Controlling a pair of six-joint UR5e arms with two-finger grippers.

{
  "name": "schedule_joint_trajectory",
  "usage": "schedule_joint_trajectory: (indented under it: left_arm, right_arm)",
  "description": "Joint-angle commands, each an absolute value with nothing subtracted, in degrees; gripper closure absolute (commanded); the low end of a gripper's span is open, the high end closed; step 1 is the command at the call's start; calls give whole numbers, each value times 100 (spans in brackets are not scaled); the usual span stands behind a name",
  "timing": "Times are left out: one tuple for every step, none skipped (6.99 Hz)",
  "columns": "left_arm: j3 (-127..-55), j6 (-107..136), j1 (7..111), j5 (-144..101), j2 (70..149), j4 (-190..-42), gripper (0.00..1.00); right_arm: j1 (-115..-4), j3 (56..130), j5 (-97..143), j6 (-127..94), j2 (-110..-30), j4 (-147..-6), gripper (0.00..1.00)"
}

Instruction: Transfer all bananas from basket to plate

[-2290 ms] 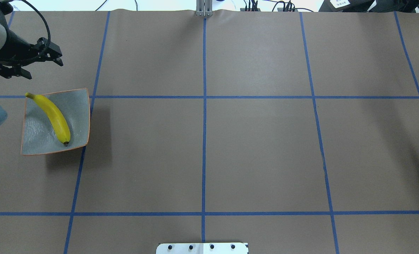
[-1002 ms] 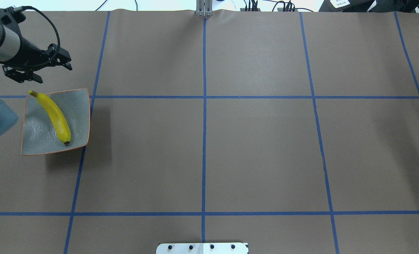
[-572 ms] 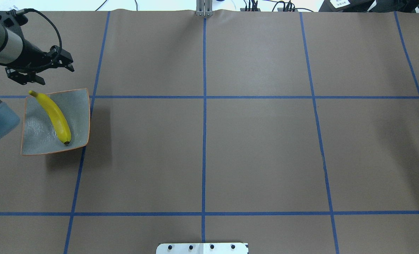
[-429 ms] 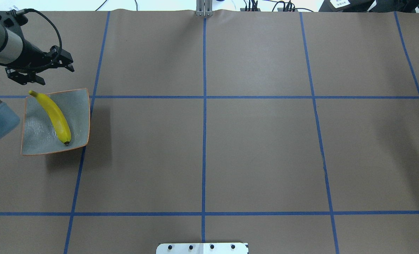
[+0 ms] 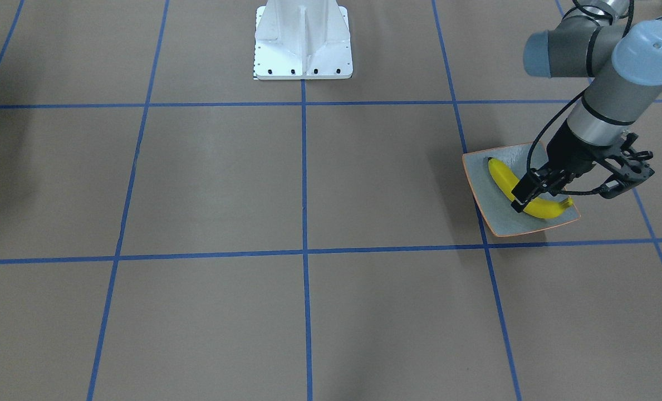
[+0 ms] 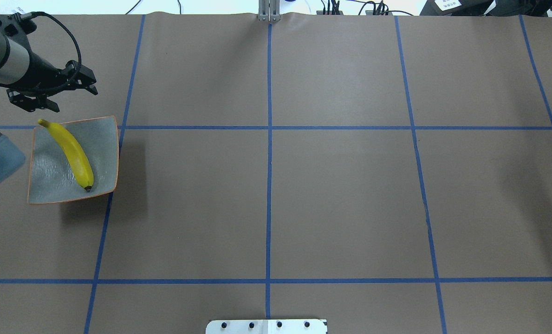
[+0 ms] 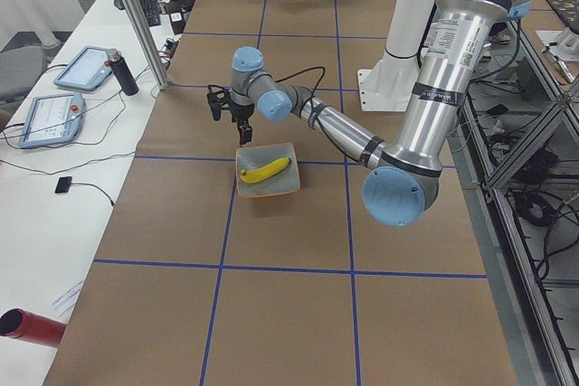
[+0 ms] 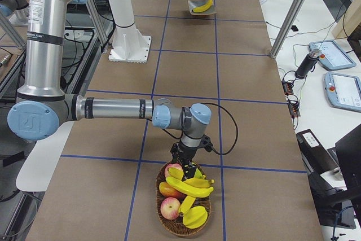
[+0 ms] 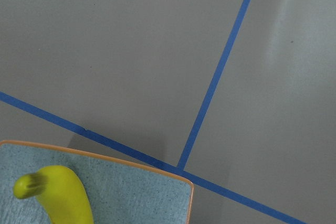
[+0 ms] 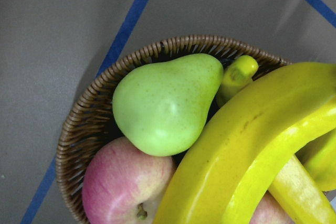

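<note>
The grey-blue plate (image 6: 60,178) with an orange rim sits at the table's left and holds one yellow banana (image 6: 74,153). They also show in the front view as plate (image 5: 500,214) and banana (image 5: 502,177). My left gripper (image 6: 74,100) is open and empty, just beyond the plate's far edge; it also shows in the front view (image 5: 564,196). Several bananas (image 8: 189,187) lie in the wicker basket (image 8: 169,227). My right gripper (image 8: 189,165) hangs just over the basket; it is open. The right wrist view shows bananas (image 10: 247,156) close up.
The basket (image 10: 86,119) also holds a green pear (image 10: 168,103) and red apples (image 10: 123,182). The robot's white base (image 5: 303,39) stands at mid-table. Blue tape lines grid the brown table. A metal post (image 7: 136,15) and tablets stand along the operators' side.
My left gripper moved a little lower beyond the plate's far edge, then held still. The banana's stem end shifted slightly on the plate.
</note>
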State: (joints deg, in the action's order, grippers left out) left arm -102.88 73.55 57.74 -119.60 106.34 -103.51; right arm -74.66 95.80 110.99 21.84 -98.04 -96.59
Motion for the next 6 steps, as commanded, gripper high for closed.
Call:
schedule_joint_trajectory:
  left_arm:
    - [-10283, 7348, 5774, -11953, 10608, -10467, 0]
    - [-10283, 7348, 5774, -11953, 10608, -10485, 0]
    - [-10301, 7348, 5774, -11953, 10608, -10485, 0]
    - [-10301, 7348, 5774, -11953, 10608, -10485, 0]
    - [-10301, 7348, 5774, -11953, 10608, -10485, 0]
    - [-10309, 7348, 5774, -11953, 10608, -10485, 0]
  right_arm:
    - [-7375, 9571, 11039, 2206, -9826, -9659, 4]
    - [-7357, 9571, 11039, 2206, -9826, -9659, 16]
    - [-7322, 9536, 11039, 2206, -9817, -9659, 23]
    - [-7304, 9536, 11048, 2197, -9817, -9659, 23]
    - [-7304, 9519, 11057, 2206, -9817, -9659, 23]
    - [-7295, 9510, 11057, 2206, -9817, -9668, 23]
